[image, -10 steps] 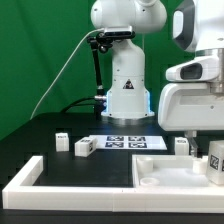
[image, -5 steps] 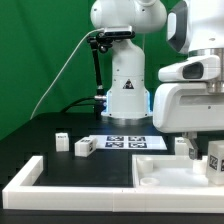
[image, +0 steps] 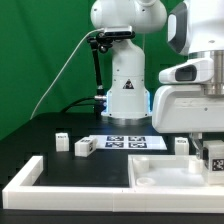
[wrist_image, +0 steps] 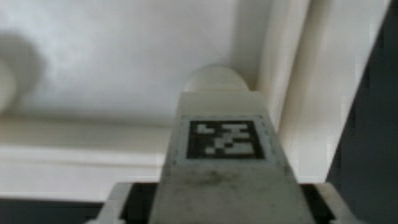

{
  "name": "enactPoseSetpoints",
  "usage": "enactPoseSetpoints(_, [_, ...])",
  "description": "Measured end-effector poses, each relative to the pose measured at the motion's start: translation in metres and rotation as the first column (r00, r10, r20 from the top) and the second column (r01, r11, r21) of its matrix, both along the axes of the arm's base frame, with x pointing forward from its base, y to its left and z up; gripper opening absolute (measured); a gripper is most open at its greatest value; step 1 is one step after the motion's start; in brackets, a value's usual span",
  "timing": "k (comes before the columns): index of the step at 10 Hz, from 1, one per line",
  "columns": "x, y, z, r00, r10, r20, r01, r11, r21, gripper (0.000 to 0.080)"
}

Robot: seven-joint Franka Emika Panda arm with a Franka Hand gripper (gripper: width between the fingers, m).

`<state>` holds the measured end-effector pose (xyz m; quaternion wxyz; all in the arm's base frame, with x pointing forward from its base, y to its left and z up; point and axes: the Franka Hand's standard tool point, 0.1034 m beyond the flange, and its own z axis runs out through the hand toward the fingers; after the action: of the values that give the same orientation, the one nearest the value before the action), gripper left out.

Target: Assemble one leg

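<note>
Exterior view: the white tray lies at the lower right of the frame on the black bench. Nothing loose shows inside it. A low round bump near its front wall may be part of the tray itself, though the picture is too coarse to be sure.

The hand hangs over the tray at the right edge of the frame. It is pinching the leg between its fingers, with the leg's tag facing the camera. The wrist view shows the leg's rounded tip over the tray floor, close beside a raised wall. Whether it touches the floor I cannot tell.

Across the middle of the frame the marker board lies flat before the robot base. A tagged post and a smaller post stand to the left of the board, and a third post stands behind the tray. The L-shaped border bar runs along the lower left, and nothing stands between the hand and the tray.

Since a second ago the hand and the leg have shifted slightly toward the left of the frame. The posts have not moved, but the tray has shifted slightly left.
</note>
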<state>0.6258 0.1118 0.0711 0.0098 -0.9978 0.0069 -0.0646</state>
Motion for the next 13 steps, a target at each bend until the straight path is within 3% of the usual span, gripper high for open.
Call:
enactPoseSetpoints(2, [-0.0006,0.0045,-0.0006,0.971,-0.240,-0.005,0.240,0.970,0.033,0.0291])
enactPoseSetpoints(4, [-0.0008,0.0064,-0.0018,0.886,-0.464,-0.016,0.464,0.884,0.061,0.0291])
enactPoseSetpoints(7, [-0.0016,0.0051,-0.0022,0.671,-0.739,-0.058,0.741,0.665,0.096,0.0291])
enactPoseSetpoints(10, [-0.0034,0.0051,-0.0031,0.406,-0.908,-0.107,0.912,0.393,0.118,0.0291])
enactPoseSetpoints(13, [-0.0041,0.0051,-0.0034,0.269,-0.952,-0.146,0.960,0.253,0.120,0.0291])
